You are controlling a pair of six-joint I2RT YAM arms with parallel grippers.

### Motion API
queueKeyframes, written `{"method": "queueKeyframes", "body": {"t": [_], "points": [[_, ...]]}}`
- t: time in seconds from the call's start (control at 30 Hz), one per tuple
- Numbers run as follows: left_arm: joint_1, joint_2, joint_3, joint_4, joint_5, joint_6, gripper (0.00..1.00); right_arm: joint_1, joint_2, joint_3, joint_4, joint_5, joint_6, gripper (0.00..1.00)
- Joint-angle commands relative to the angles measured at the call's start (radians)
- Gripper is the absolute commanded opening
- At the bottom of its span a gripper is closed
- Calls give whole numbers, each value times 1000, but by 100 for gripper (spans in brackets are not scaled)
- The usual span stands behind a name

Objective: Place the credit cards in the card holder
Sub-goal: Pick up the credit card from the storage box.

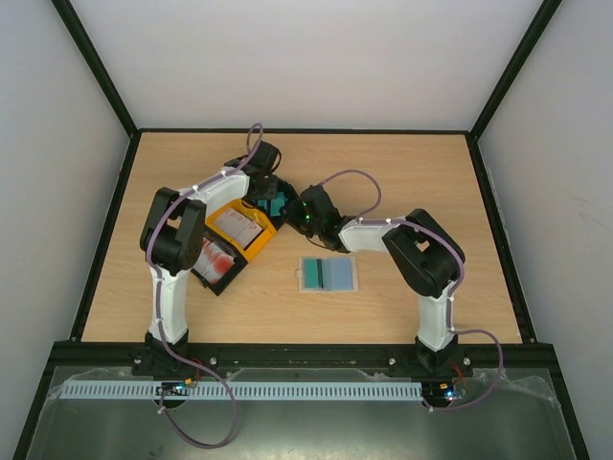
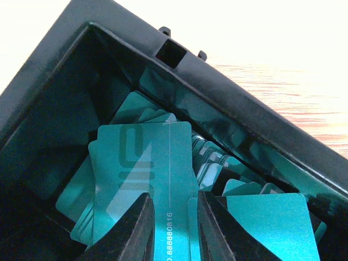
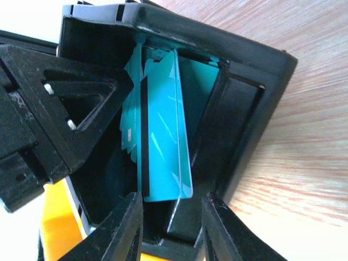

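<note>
Several teal credit cards [image 2: 147,157] lie heaped in a black bin [image 2: 228,81] at the table's middle back. My left gripper [image 2: 175,196] hangs in that bin with a narrow gap between its fingers; a numbered teal card shows face-up through the gap, not pinched. In the right wrist view a teal card [image 3: 163,136] stands on edge in the bin [image 3: 255,109]. My right gripper [image 3: 173,198] is open just short of its lower end. From above, both grippers [image 1: 271,199] [image 1: 293,213] meet over the bin. The card holder [image 1: 329,274] lies flat on the wood nearer me, teal showing in it.
A yellow bin [image 1: 259,245] holding white cards adjoins the black bin on its left. Nearer the left arm is a black tray [image 1: 216,286] with white cards marked red. The left gripper's black body [image 3: 65,109] crowds the bin's left side in the right wrist view.
</note>
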Motion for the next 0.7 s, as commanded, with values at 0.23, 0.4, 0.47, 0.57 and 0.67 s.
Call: {"method": "queueKeyframes", "body": {"t": [0.23, 0.4, 0.47, 0.57, 0.67], "points": [[0, 27, -11, -8, 17, 9, 21, -7, 74, 111, -75, 33, 0, 28], [0, 26, -20, -2, 19, 6, 21, -9, 96, 132, -70, 4, -2, 21], [0, 25, -22, -2, 20, 5, 20, -9, 103, 134, -64, -7, 6, 20], [0, 25, -26, 0, 23, 5, 20, -9, 105, 130, -57, -9, 17, 19], [0, 24, -31, 1, 24, 5, 18, -8, 104, 136, -86, 13, 18, 19]]}}
